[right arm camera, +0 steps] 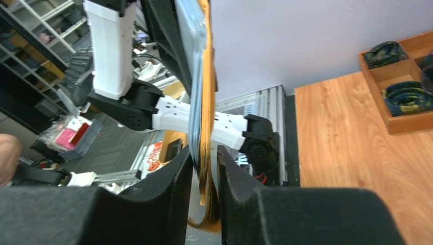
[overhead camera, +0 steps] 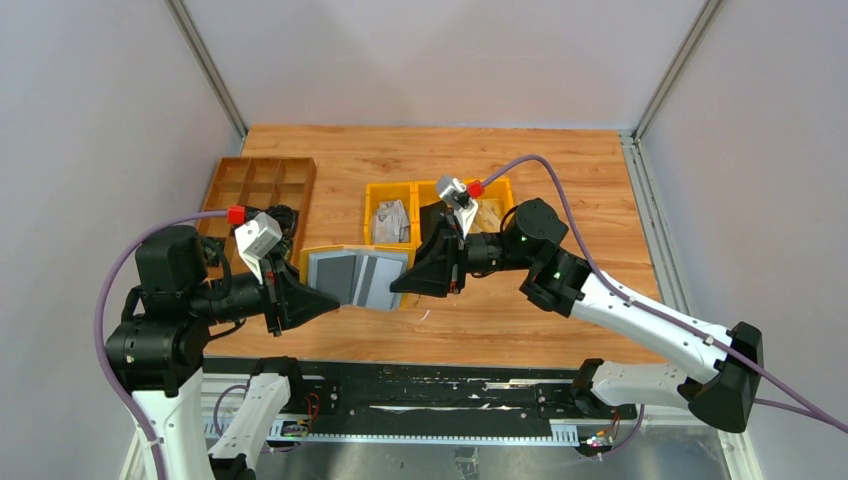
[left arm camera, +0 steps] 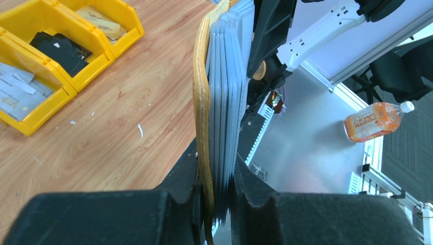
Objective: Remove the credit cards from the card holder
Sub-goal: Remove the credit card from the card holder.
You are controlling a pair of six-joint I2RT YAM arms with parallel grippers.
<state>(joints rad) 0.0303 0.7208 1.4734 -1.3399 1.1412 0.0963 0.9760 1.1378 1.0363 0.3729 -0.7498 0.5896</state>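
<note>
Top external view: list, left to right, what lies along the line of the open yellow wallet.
left arm → left arm's jaws, shut on the wallet's left edge → card holder, grey lining facing up → right arm's jaws at its right edge → right arm

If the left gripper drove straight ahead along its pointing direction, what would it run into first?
The left gripper clamps the card holder by one edge; straight ahead, past it, the right gripper on the opposite edge is likely first.

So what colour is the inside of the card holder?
Grey. The card holder is spread open, best seen in the top external view.
</note>
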